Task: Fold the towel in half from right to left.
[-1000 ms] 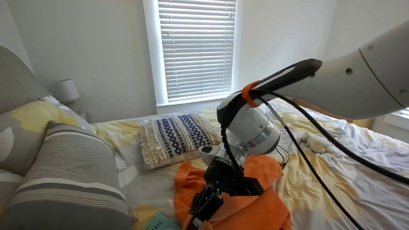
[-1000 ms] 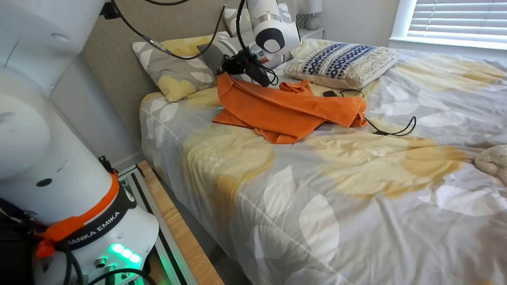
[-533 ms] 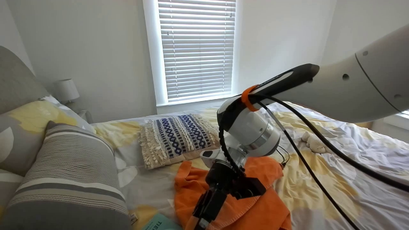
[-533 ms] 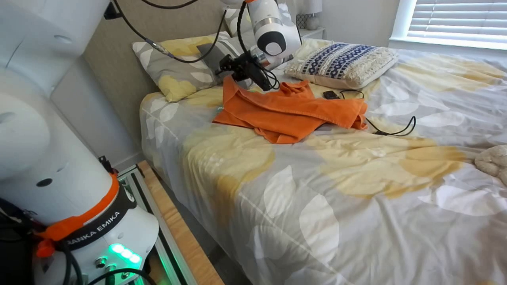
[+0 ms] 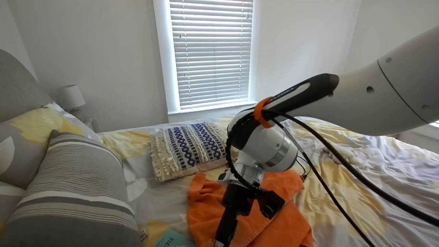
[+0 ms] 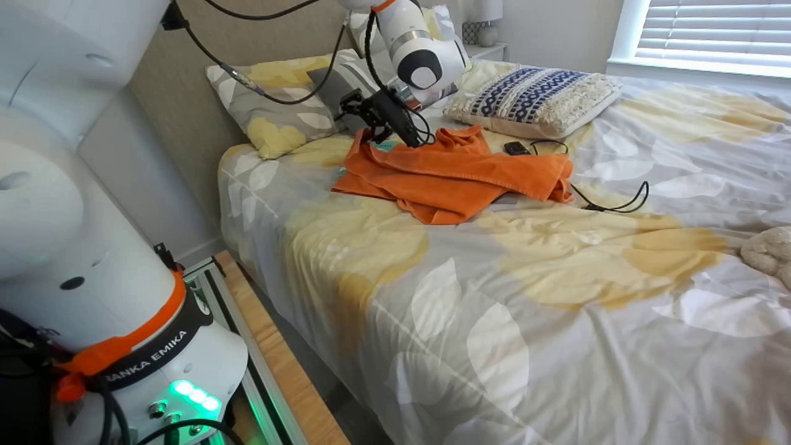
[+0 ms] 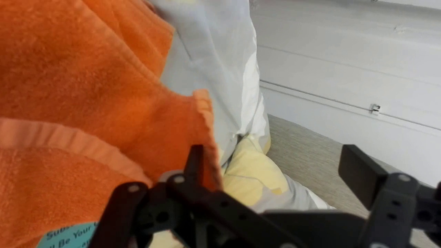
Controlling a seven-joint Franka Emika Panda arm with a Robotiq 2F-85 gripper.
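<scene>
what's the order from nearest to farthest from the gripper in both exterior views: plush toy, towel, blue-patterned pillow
1. Towel: right by the gripper; whether they touch, I can't tell.
2. Blue-patterned pillow: beyond the towel.
3. Plush toy: well off toward the right of both exterior views.

1. Orange towel point(image 7: 86, 75) fills the frame's left, with a paler hem point(image 7: 62, 135).
2. Hand point(image 7: 274, 163) along the bottom, fingers point(image 7: 360, 175) spread wide; the one nearer centre overlaps the towel's edge, contact unclear.
3. Teal printed card point(image 7: 72, 236), lower left.
4. Pale surface point(image 7: 213, 51), top centre.
5. White wall point(image 7: 327, 27) with thin cable point(image 7: 332, 100), upper right.
</scene>
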